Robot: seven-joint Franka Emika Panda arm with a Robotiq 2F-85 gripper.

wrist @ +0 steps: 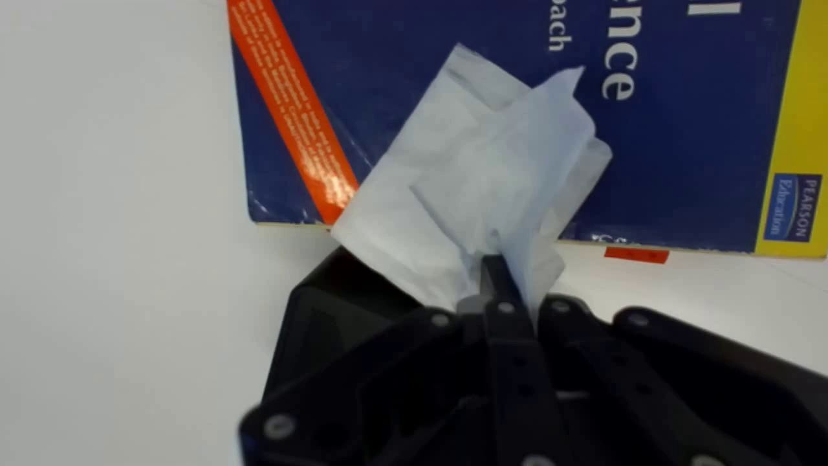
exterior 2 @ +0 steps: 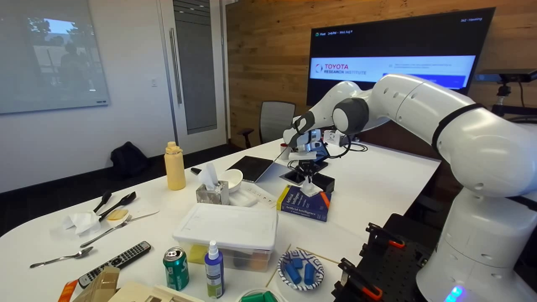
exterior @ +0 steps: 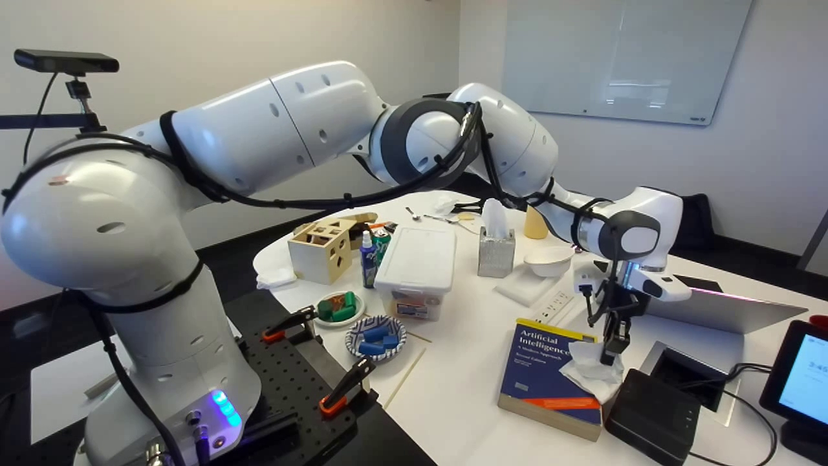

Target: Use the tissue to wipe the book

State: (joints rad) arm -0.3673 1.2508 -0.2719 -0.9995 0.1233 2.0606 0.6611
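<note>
Tissue (wrist: pixel 466 171), pinched between close-set fingers (wrist: pixel 498 278), and it's spread across one edge of the book (exterior: pixel 537 372), part on the cover, part jutting past! Book lies flat on the worktop (exterior: pixel 466 382), title up. Look at the arm (exterior: pixel 323 120): stretched high and long over the worktop, bent at the elbow, sloping down, fingers pointing downward near that edge. Black box (exterior: pixel 653 414) sits just beside the book; tissue box (exterior: pixel 497 254), well apart.
</note>
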